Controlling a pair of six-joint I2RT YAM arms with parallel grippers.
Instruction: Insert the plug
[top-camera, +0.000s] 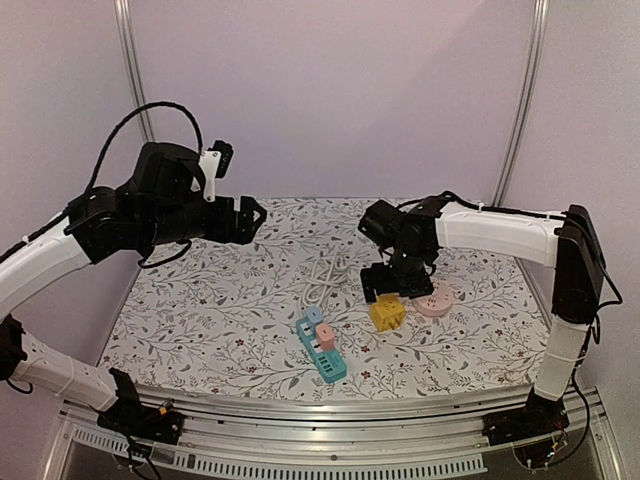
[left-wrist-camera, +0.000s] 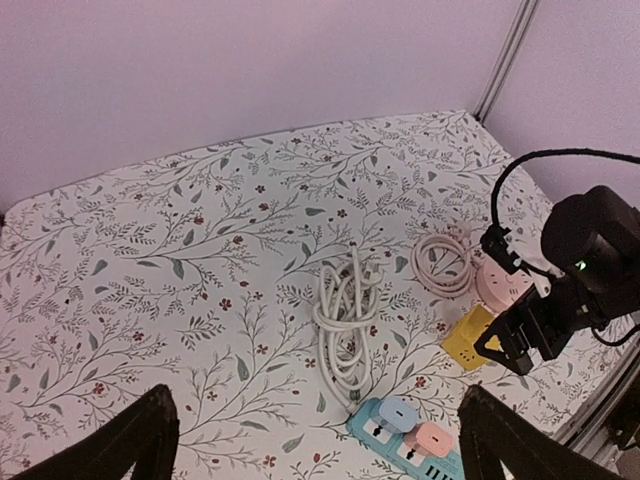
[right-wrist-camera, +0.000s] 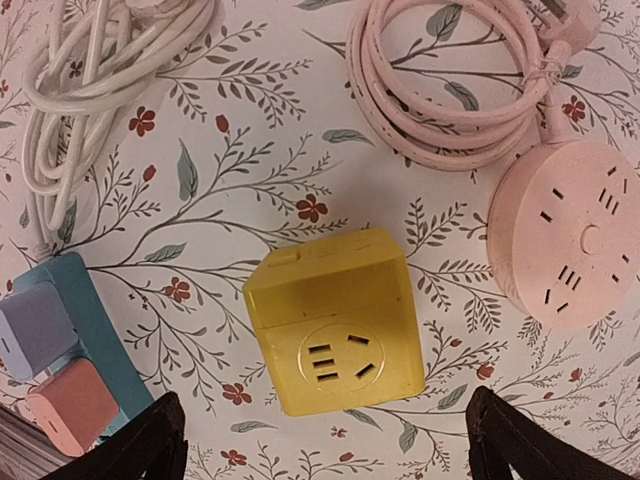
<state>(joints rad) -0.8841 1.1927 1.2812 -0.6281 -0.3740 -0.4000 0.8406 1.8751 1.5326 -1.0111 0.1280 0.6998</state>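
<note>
We take this for a robotics lab test cell, not a home or a shop. A white-and-black left arm (top-camera: 45, 265) and right arm (top-camera: 500, 232) are bolted to a slotted aluminium rail (top-camera: 330, 412) along the near edge of the table (top-camera: 200, 330). Plain pale panels (top-camera: 330, 90) held by bare metal posts (top-camera: 522, 100) close off its far edge and both sides, and a printed floral sheet covers the tabletop like a staged work surface.

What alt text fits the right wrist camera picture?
A yellow cube socket sits centred on a floral tablecloth, under the open right gripper. A round pink socket lies at picture right, a teal power strip at left.
</note>
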